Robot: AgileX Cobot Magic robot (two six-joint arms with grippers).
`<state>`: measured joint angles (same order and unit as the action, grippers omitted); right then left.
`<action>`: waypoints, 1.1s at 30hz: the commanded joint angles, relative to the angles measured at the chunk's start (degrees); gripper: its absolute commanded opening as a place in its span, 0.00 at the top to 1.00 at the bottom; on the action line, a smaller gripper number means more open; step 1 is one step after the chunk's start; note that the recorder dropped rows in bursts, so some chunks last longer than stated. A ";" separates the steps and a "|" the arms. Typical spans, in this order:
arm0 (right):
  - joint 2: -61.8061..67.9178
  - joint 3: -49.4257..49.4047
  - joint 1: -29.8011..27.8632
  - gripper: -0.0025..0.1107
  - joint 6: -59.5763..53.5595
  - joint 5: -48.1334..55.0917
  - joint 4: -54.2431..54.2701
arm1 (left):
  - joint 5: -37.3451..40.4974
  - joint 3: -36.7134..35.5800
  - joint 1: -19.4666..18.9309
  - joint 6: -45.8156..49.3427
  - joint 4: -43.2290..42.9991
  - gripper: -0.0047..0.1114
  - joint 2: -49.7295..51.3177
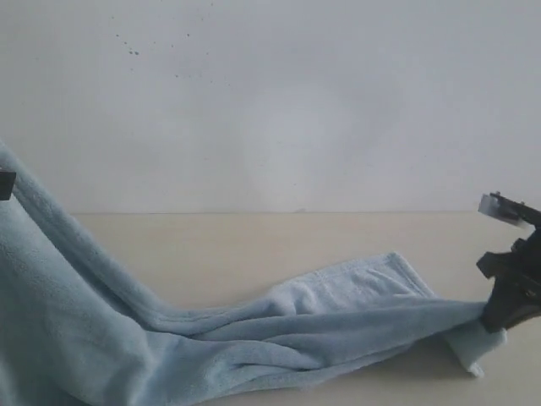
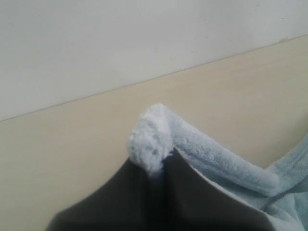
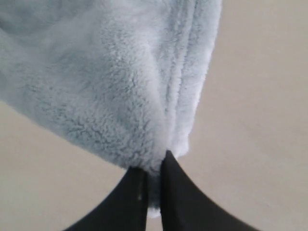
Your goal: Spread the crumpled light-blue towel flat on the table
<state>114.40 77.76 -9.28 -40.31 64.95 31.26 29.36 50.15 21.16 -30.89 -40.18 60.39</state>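
The light-blue towel (image 1: 254,334) stretches in bunched folds across the table (image 1: 254,245), from high at the left edge of the exterior view down to the right. My right gripper (image 1: 500,320) is shut on its right corner just above the tabletop; a small flap hangs below it. In the right wrist view the fluffy towel (image 3: 110,91) is pinched between the dark fingers (image 3: 180,192). My left gripper (image 2: 161,161) is shut on a fluffy corner of the towel (image 2: 151,134); in the exterior view only a dark bit of it (image 1: 6,184) shows at the left edge, held high.
A plain white-grey wall (image 1: 270,101) rises behind the table's far edge. Bare cream tabletop (image 1: 211,245) lies behind the towel.
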 commanded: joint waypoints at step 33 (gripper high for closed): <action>6.09 10.83 10.56 0.43 8.65 -28.81 2.81 | -2.48 -0.21 0.00 -1.24 0.74 0.93 0.09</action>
<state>117.13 84.37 1.40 -32.25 33.89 34.68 27.89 50.15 21.16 -31.45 -39.72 60.39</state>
